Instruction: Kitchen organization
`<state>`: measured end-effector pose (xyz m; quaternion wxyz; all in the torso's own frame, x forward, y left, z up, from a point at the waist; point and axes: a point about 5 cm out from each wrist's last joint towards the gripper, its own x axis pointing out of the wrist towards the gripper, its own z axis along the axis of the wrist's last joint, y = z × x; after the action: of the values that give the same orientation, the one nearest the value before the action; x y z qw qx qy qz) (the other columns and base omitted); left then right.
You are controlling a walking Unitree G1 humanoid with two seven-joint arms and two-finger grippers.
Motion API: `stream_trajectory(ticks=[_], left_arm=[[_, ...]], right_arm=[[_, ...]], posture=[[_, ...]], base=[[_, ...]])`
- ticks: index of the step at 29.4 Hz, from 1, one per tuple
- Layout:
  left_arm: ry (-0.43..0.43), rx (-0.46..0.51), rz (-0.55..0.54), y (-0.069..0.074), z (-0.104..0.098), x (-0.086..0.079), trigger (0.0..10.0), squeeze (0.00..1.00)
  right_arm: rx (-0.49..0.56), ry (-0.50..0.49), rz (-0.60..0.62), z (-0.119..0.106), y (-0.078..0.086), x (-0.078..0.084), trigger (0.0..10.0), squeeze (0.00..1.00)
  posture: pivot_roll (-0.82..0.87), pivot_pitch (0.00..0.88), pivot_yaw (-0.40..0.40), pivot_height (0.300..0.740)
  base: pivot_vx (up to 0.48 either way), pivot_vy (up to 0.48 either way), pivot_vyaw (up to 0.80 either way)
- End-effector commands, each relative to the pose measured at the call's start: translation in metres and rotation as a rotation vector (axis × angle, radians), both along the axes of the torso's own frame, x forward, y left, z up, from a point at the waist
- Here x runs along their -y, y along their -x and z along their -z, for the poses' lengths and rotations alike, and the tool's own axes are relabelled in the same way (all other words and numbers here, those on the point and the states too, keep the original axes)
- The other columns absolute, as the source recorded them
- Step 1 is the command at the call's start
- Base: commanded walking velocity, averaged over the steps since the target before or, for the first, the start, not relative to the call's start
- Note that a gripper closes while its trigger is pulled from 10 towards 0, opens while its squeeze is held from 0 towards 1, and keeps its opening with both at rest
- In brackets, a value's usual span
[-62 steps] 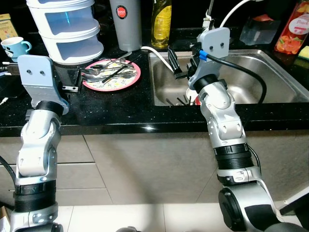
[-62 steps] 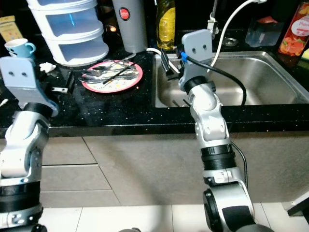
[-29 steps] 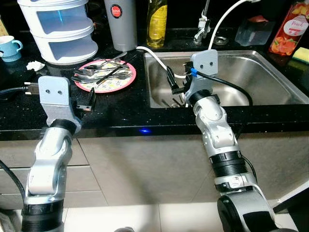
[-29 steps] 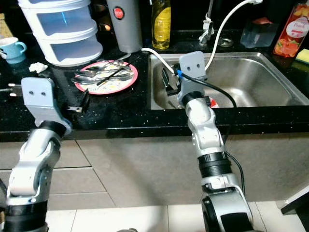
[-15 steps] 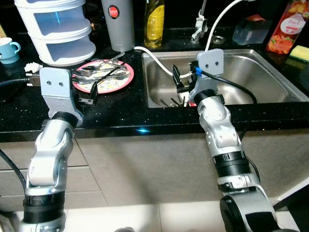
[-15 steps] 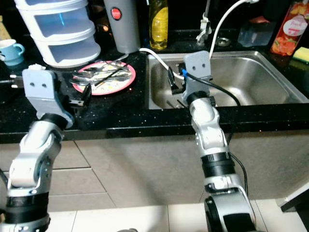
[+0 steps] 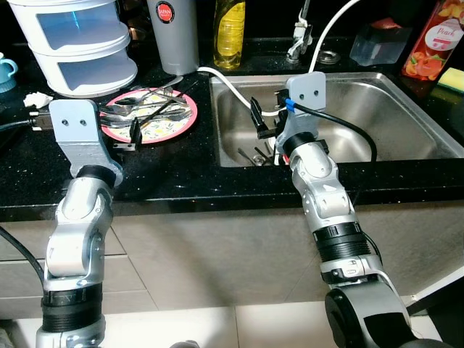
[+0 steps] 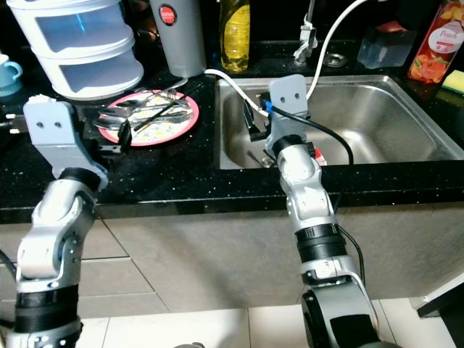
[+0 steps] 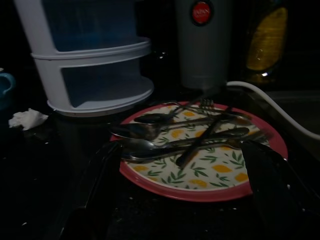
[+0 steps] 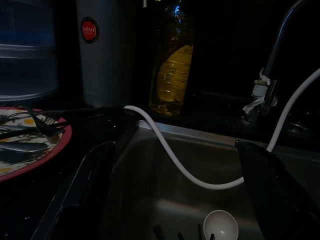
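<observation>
The pink-rimmed plate (image 7: 148, 116) with its pile of spoons and forks (image 9: 185, 137) sits on the black counter (image 7: 181, 163) just left of the sink (image 7: 377, 109), in front of the white stacked drawers (image 7: 76, 43) and the grey canister (image 7: 174, 32). My left gripper (image 7: 133, 134) hangs just over the near edge of that plate, fingers spread wide and holding nothing; in my left wrist view the cutlery lies ahead of and between the two fingers (image 9: 95, 190), which frame the plate from either side without touching it. My right gripper (image 7: 264, 122) is over the left part of the sink basin, fingers also wide apart and empty. In my right wrist view I see a white hose (image 10: 175, 155) curving across the basin between the fingers, a small round white item (image 10: 221, 225) on the sink floor below, and the plate's rim off past one finger. A bottle of yellow liquid (image 7: 228, 32) stands behind the sink beside the canister, with the tap (image 7: 299, 36) to its right. A few dark utensils (image 7: 254, 156) lie on the sink bottom near my right gripper; I can't tell what kind. A blue cup (image 7: 6, 71) sits at the far left of the counter.
</observation>
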<state>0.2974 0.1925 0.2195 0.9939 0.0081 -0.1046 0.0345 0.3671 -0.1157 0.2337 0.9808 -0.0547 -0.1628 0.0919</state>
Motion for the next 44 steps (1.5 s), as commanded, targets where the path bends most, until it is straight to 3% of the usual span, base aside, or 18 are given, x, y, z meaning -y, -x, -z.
stream_trajectory(ticks=[1, 22, 35, 44], left_arm=[[0.004, -0.017, 0.001, 0.001, 0.006, 0.002, 10.0, 0.00], [-0.013, -0.007, 0.051, -0.014, 0.003, 0.008, 10.0, 0.00], [-0.012, -0.010, 0.059, -0.014, 0.006, 0.010, 10.0, 0.00], [0.002, 0.078, 0.092, -0.009, -0.005, 0.018, 10.0, 0.00]], right_arm=[[-0.015, -0.002, 0.004, 0.005, 0.001, 0.000, 10.0, 0.00], [0.002, -0.014, 0.045, 0.006, 0.002, 0.007, 10.0, 0.00], [0.003, -0.016, 0.027, 0.006, 0.002, 0.001, 10.0, 0.00], [-0.023, -0.025, 0.025, 0.013, 0.005, -0.002, 10.0, 0.00]], posture=[[0.13, 0.000, 0.007, 0.740], [0.10, 0.000, 0.045, 0.740], [0.10, 0.000, 0.052, 0.740], [0.09, 0.000, 0.033, 0.740]], base=[[0.000, 0.000, 0.00], [0.000, 0.000, 0.00], [0.000, 0.000, 0.00], [0.000, 0.000, 0.00]])
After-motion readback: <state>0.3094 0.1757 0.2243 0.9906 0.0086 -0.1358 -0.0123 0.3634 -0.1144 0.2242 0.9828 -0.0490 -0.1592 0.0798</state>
